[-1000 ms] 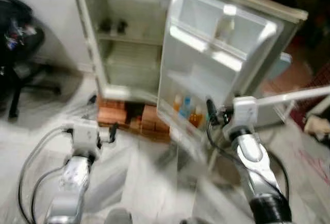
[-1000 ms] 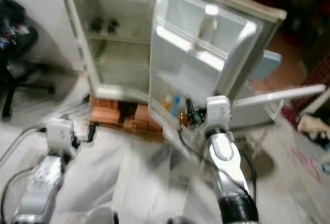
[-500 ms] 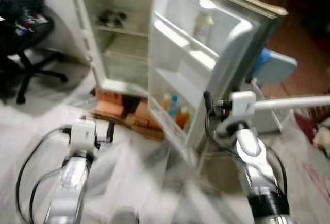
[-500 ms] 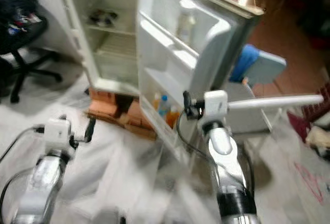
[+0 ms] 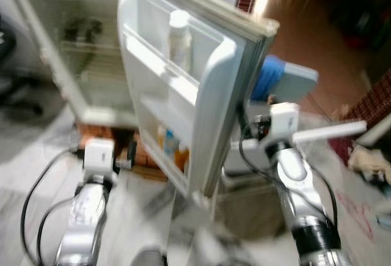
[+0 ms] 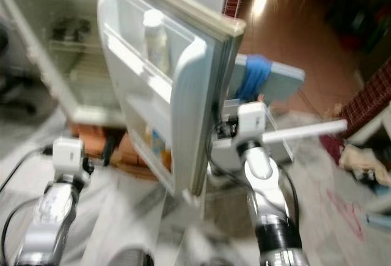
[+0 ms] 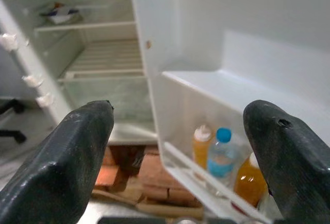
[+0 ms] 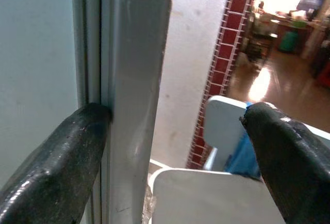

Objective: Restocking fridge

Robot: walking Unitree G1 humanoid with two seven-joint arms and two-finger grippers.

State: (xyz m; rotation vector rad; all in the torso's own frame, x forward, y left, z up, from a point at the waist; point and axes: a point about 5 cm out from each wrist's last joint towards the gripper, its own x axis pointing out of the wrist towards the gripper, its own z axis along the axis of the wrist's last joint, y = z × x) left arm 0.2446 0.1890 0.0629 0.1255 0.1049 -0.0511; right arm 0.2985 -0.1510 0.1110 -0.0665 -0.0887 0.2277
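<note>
The white fridge (image 5: pixel 73 58) stands open, and its door (image 5: pixel 204 101) faces me at a slant. A white bottle (image 5: pixel 179 32) sits on the door's upper shelf. The bottom door shelf holds two orange bottles (image 7: pixel 201 144) and a blue-capped water bottle (image 7: pixel 221 154). My left gripper (image 5: pixel 129 154) is open and held low in front of that bottom shelf, with nothing between its fingers. Over at the door's outer edge (image 8: pixel 135 80), my right gripper (image 5: pixel 245 125) is also open; one finger (image 8: pixel 56 167) rests against that edge.
Red bricks (image 5: pixel 101 134) prop up the fridge. A grey-blue chair with a blue cloth (image 5: pixel 272 76) stands behind the door, and a white bar (image 5: pixel 330 133) juts out to the right. A red brick pillar (image 8: pixel 223 54) rises beyond. A dark office chair (image 5: pixel 9 76) is at far left.
The whole view has swung, so the door now shows at a steeper slant and hides more of the fridge's inside. My right gripper stays at the door's outer edge; the left stays low.
</note>
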